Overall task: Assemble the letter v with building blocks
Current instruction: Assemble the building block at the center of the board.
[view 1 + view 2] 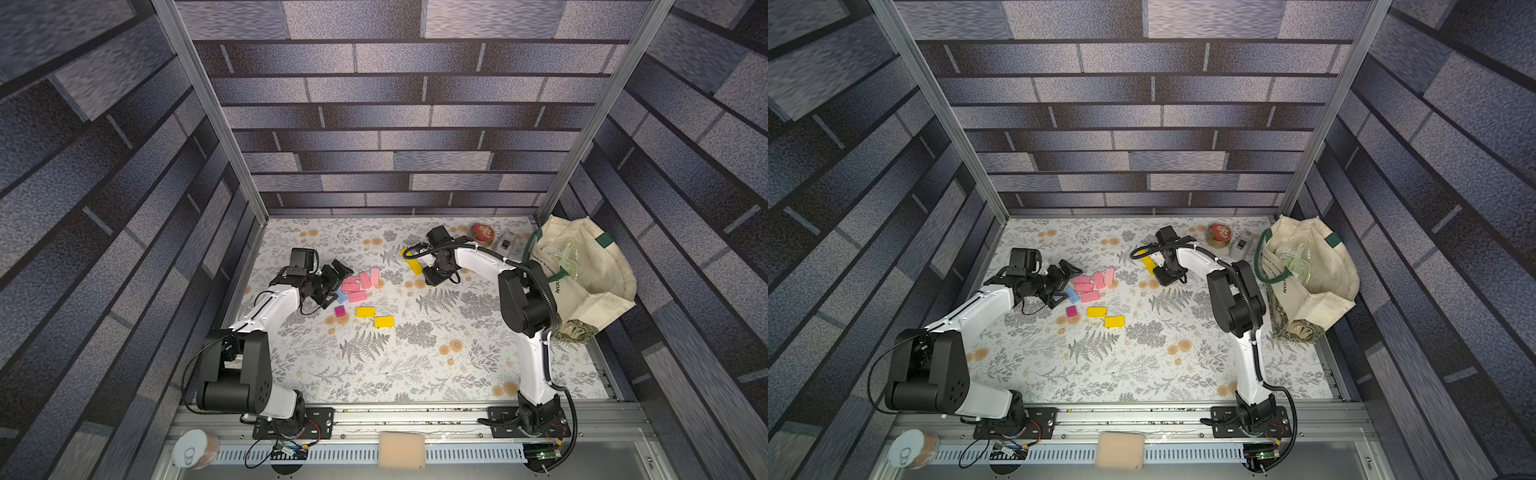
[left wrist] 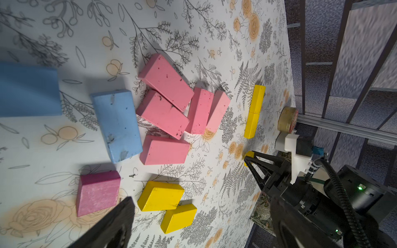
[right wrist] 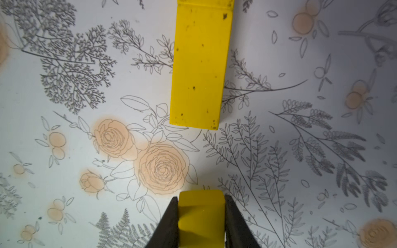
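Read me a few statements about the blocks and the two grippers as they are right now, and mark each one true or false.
1. The right gripper is shut on a yellow block. True.
2. The left gripper grips a pink block. False: its jaws stand open and empty beside the pink blocks.
3. The magenta cube is stacked on a blue block. False: it lies on the table, beside the blue block.
4. Five pink blocks lie in one cluster. True.
5. Two more yellow blocks lie end to end in front of the right gripper. True.
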You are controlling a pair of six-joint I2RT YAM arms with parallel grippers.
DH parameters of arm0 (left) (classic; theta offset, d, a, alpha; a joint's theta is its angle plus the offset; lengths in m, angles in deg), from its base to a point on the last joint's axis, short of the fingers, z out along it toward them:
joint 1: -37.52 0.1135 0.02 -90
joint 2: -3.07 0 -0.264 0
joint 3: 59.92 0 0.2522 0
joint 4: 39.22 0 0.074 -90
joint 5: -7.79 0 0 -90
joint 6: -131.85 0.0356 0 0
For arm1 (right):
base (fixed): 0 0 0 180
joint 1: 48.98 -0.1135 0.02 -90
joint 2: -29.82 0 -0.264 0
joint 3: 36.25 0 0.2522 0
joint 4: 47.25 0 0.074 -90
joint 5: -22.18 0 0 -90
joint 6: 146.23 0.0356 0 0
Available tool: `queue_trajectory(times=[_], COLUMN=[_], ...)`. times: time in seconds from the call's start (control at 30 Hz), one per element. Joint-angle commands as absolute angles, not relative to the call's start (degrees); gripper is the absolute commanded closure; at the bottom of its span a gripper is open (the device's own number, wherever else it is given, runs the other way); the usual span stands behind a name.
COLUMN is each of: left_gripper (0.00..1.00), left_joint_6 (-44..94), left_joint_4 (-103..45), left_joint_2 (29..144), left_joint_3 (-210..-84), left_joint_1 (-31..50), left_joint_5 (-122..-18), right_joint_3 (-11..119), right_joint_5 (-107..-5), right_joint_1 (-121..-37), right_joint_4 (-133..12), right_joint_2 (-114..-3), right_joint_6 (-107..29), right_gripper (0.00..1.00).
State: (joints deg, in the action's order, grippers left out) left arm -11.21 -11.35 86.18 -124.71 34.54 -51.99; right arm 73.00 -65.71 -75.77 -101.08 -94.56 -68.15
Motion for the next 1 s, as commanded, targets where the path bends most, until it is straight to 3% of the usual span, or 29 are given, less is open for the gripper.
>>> queue_trajectory(times=[0.0,0.1,0.27,0.37,0.97], left_gripper=[0.0,0.0,0.0,0.0,0.0], left_joint_6=[-12.11,-12.15,-11.68,-11.63,-11.62], left_joint_4=[-12.01,-12.01,-11.69,-11.48,-11.61], left_joint_2=[86.82,87.09,86.84,86.83,86.48], left_joint_3=[-123.96,-124.02,-124.07,-124.13,-123.83], left_joint_1=[35.06,35.1,34.98,35.06,34.89], left_joint_5=[-50.75,-50.56,-51.09,-51.18,-51.36], right_joint_3=[75.19,75.95,74.76,72.42,67.96], right_joint_5=[-64.69,-65.69,-65.88,-66.1,-67.82], right_joint_1=[-76.65,-77.28,-77.34,-77.28,-77.19], right_joint_4=[-101.42,-101.77,-101.42,-100.46,-99.81], right_joint_2=[-96.32,-97.14,-96.19,-94.55,-92.44], right_joint_6=[-66.85,-66.88,-66.51,-66.51,-68.24], right_gripper=[0.68,0.67,0.52,0.5,0.55])
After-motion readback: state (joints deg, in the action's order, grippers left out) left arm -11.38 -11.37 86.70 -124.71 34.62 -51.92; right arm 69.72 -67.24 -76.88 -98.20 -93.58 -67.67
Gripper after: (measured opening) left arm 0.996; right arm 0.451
